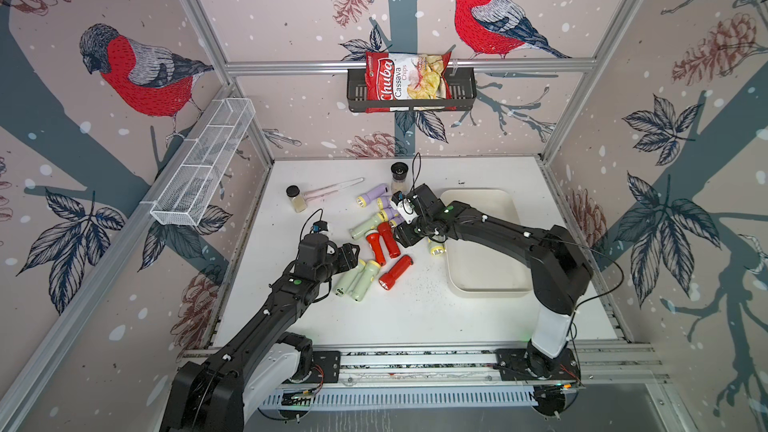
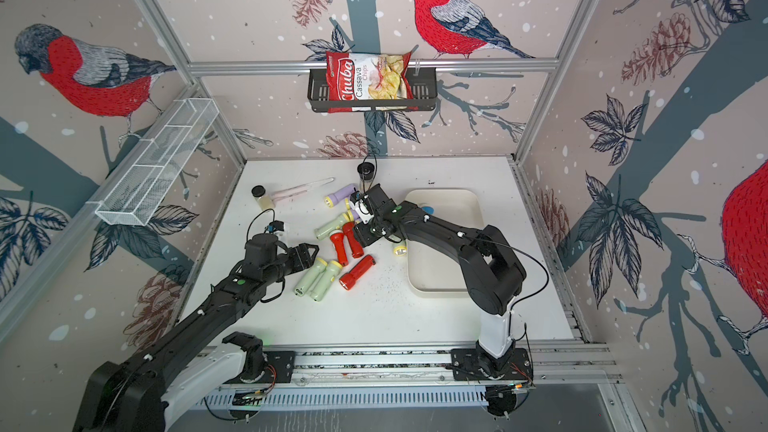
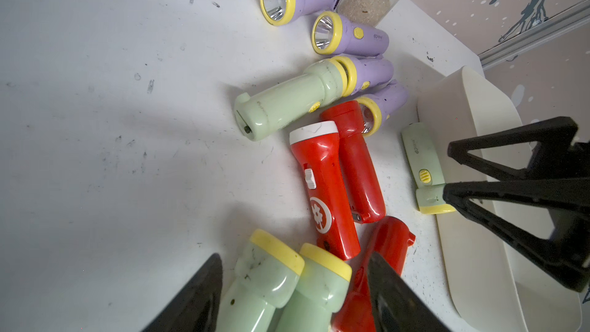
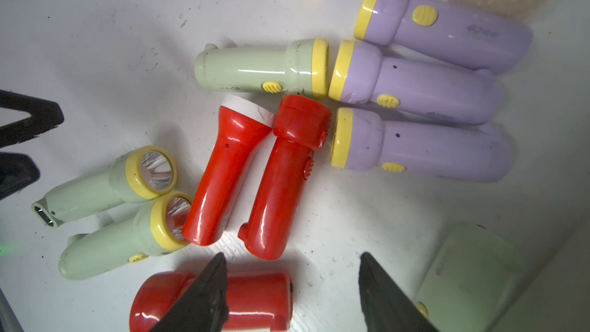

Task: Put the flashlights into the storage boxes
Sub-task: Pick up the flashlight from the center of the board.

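Bird-print walls enclose a white counter strewn with stubby plastic flashlights; those plainly in view lie outside the tray. Nearest, a pale green pair with yellow heads lies side by side, touching. The left tool hovers above their heads, jaws wide, holding nothing. A red flashlight lies just beside that pair. Farther on, two more reds, one white-headed, lie parallel, and a green one meets a lilac head to head. The right tool hangs by the reds' butt ends, jaws wide and empty. Another green flashlight lies just beside the wall of the cream tray, which sits on the right arm's side. Four lilac flashlights, yellow-headed, cluster beyond, near a black-lidded jar; a second jar stands well apart. On the back wall a black shelf holds a chips bag.
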You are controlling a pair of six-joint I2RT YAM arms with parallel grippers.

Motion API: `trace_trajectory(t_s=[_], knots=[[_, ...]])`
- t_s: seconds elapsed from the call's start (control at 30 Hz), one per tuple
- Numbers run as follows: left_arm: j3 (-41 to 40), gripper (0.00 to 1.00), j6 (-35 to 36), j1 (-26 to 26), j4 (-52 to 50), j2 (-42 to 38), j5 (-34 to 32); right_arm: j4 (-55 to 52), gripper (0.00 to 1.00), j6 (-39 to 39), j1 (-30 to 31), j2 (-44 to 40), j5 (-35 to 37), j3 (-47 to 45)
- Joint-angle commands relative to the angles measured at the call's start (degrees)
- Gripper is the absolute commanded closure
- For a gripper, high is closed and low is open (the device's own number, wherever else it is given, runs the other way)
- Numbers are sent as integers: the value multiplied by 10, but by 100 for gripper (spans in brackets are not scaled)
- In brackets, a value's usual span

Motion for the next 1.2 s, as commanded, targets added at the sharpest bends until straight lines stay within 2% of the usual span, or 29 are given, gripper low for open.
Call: trace_trajectory(t_s=[0.0, 0.37, 0.77, 1.17], knots=[[-2, 29, 0, 3, 7, 2, 11, -19, 34, 18, 4, 20, -7, 17], [-3, 29, 1, 4, 8, 3, 12, -33, 33, 41, 11, 89, -29, 68], [-4, 29, 1, 5, 18, -3, 17, -40, 34, 63, 12, 143, -14, 106], [-4, 29, 1, 5, 22, -3, 21, -30, 54, 74, 13, 154, -34, 106]])
